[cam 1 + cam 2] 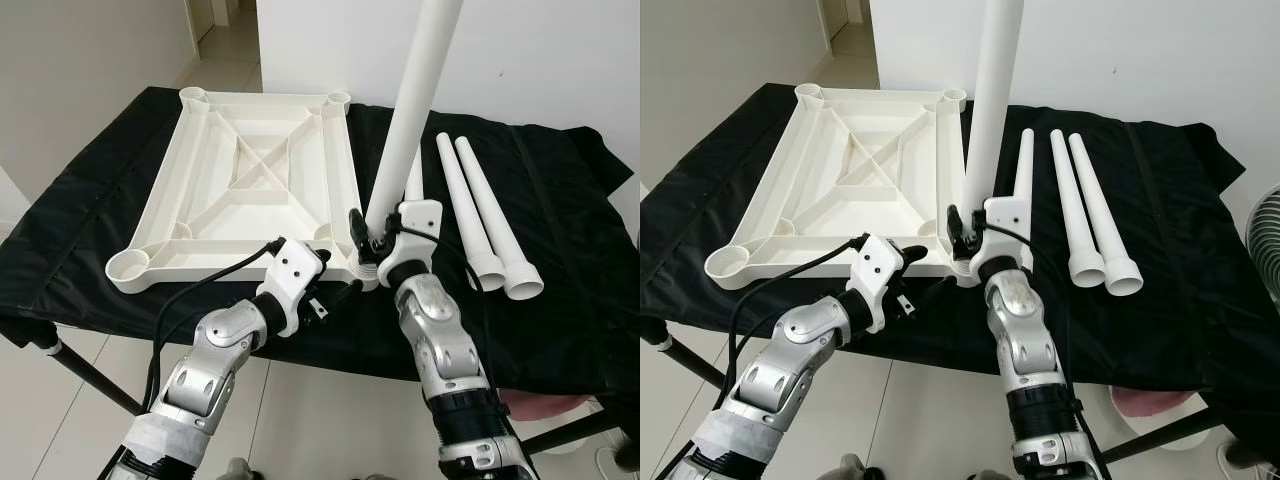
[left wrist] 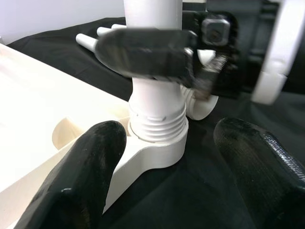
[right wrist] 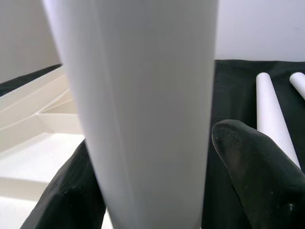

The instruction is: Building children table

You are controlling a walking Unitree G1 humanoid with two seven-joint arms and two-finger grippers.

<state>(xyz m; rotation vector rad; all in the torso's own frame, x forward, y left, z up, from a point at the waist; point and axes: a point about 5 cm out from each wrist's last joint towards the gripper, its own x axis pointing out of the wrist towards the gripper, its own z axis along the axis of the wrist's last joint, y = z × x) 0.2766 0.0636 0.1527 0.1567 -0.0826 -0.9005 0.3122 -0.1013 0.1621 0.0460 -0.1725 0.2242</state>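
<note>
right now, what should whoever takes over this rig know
Right hand is open around the upright leg, which stands in the near right corner socket of the upturned tabletop; its thread still shows.
Left hand is open, fingers either side of that socket, gripping nothing.
Three loose legs lie on the black cloth to the right.
Done: one leg started. Left: seat it, then fit the other three.

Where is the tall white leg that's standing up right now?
The upright leg stands in the tabletop's near right corner socket, with the right gripper open around it.
</note>
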